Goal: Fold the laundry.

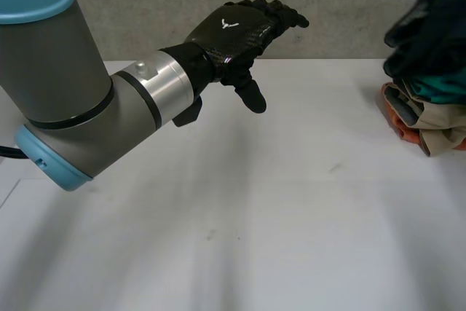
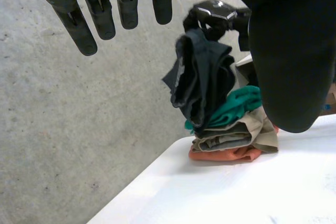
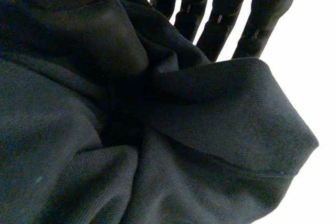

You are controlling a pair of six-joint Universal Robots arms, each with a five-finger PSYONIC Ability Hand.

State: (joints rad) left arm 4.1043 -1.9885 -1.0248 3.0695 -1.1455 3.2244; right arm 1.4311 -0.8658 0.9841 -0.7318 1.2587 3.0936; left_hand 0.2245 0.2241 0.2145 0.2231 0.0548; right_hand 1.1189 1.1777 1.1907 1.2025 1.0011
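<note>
- The pile of laundry point(image 1: 428, 118) sits at the right edge of the worktop point(image 1: 255, 216), towards its far corner. This leaves the broad middle bare for spreading one piece at a time.
- In the left wrist view the stack reads from the bottom as an orange garment point(image 2: 226, 154), a beige garment point(image 2: 247, 132) and a teal garment point(image 2: 239, 103). All three are folded and laid one on another.
- A dark garment point(image 2: 202, 77) is held over the top of that stack and hangs in heavy folds from the right hand point(image 2: 214, 15), its lower part touching the pieces below.
- In the right wrist view the right hand's fingers point(image 3: 223, 19) run straight behind the cloth, which is gathered thick across the palm. Since the garment hangs up clear of the pile, I judge it to be pinched between those fingers and the thumb — a bunched grab, not a hold on an edge or corner.
- The left hand point(image 1: 231, 33) hovers over the worktop near its far edge, well apart from the pile. Its fingers are straight and spread with the thumb pointing down, and it holds nothing.
- That open, waiting pose leaves it to the right hand to lay the dark garment, already folded, on top of the pile.
</note>
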